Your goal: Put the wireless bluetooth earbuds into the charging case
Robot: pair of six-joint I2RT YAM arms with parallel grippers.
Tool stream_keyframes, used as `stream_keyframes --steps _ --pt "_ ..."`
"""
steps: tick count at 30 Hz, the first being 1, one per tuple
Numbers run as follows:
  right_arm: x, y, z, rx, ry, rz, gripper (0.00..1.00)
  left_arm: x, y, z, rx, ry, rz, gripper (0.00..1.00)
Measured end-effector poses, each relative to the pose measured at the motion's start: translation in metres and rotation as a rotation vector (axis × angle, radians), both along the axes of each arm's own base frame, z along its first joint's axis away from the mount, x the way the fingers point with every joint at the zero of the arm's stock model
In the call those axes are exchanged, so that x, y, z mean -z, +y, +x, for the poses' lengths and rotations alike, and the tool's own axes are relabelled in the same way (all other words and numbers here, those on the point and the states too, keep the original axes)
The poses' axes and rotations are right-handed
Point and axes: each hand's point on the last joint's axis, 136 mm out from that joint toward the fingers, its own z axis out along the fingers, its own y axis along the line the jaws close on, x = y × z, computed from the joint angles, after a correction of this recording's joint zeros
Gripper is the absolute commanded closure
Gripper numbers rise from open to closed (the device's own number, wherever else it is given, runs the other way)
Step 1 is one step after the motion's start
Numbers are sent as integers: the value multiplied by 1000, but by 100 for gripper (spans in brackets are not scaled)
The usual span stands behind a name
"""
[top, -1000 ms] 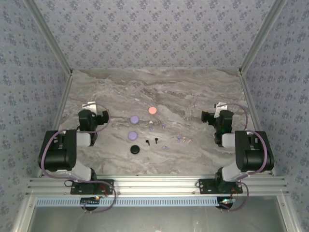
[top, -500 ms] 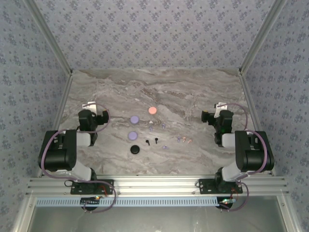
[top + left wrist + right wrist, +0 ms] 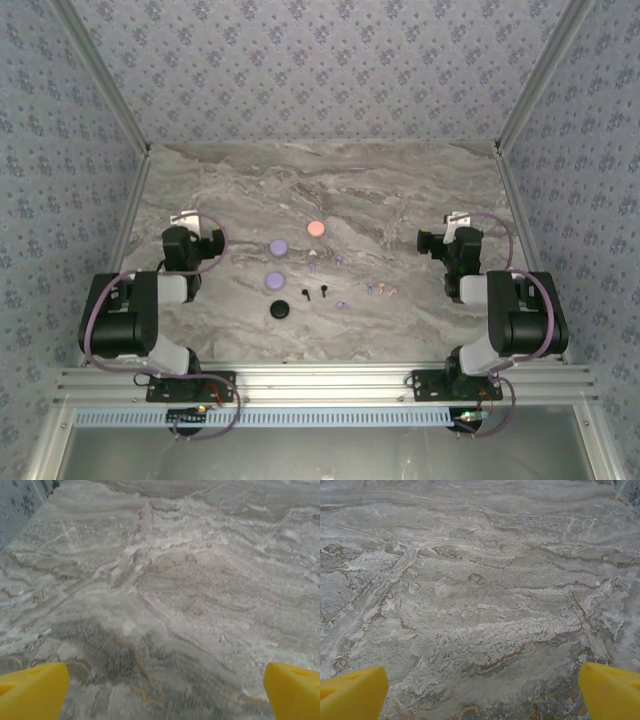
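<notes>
1. Top external: the earbuds lie scattered mid-table, just beside four round discs and well apart from both arms. They are too small to count surely. The jaw gaps of the left gripper and right gripper are unreadable here.
2. Left wrist: yellow fingertips, cut off at the bottom corners, are spread wide and hold nothing over the bare marble table.
3. Right wrist: fingertips are likewise cropped, wide and empty.

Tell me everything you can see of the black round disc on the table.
The black disc is small, round and flat, dark all over with a dull plastic look; no seam or opening can be made out. It lies on the marble-look table, closest to the arm bases of the round pieces, just near-side of a lilac disc and left of a tiny black earbud. Nothing touches it.
</notes>
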Motion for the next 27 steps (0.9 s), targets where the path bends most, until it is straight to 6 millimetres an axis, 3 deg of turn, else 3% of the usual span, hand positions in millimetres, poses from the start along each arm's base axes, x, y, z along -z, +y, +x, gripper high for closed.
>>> stream_keyframes --steps 2,5,9,11,14,19,23,27 --pt "-13 0 6 1 17 5 0 -20 1 -3 -11 -23 -7 1" --pt "-53 5 20 -4 -6 37 0 -72 1 -5 -27 -125 -52 1" --pt "-89 35 20 -50 -7 105 0 -117 -7 -10 -34 -199 -208 1" --pt "-92 62 14 -97 36 138 0 -120 -14 -14 -30 -186 -311 1" --pt "-88 109 2 -179 125 169 0 -106 -31 -21 -16 -107 -462 1" --pt "-75 186 -8 -268 259 171 0 -88 -74 -34 64 19 -585 1" --pt "-56 234 -2 -297 335 141 0 -87 -95 -41 108 55 -624 1" --pt "-36 272 20 -296 381 105 0 -87 -103 -43 120 64 -640 1"
